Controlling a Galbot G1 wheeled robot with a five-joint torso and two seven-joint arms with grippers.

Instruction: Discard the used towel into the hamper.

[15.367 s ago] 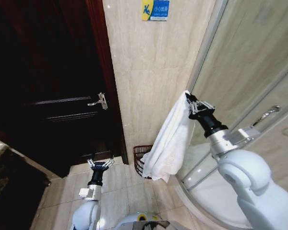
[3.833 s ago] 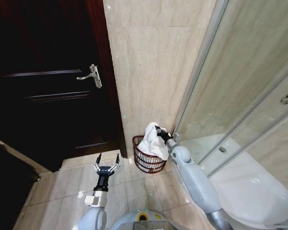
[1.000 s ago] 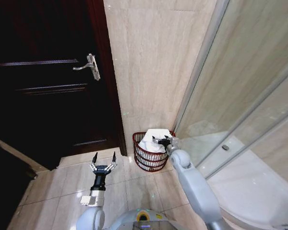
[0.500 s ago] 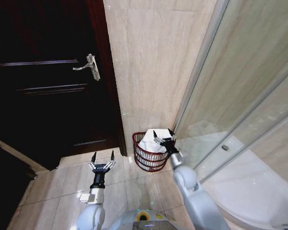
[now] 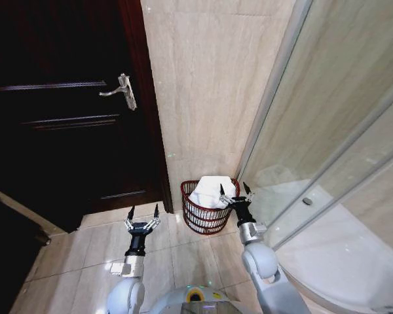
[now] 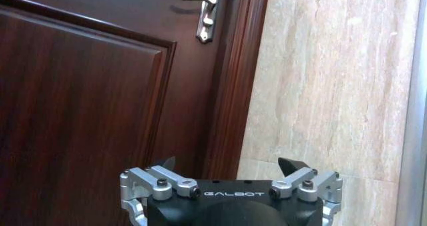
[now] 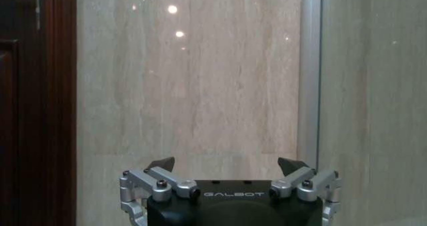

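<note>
The hamper point(image 5: 208, 210) stands on the floor point(image 5: 177, 252) against the tiled wall point(image 5: 209, 91), between the dark wooden door point(image 5: 65, 131) and the glass shower enclosure point(image 5: 340, 131). The white towel point(image 5: 209, 191) lies bunched inside it, its top at rim level.

My right claw point(image 5: 234, 191) is released, fingers spread and empty, just beside the hamper's rim on the shower side, pointing roughly level. In the right wrist view the claw point(image 7: 227, 165) faces the wall, and its housing reads "GALBOT".

My left claw point(image 5: 142, 212) is likewise released and empty, held low over the floor near the door, well apart from the hamper. Its housing point(image 6: 233, 201) carries the same "GALBOT" lettering. The door handle point(image 5: 121, 88) is silver.
</note>
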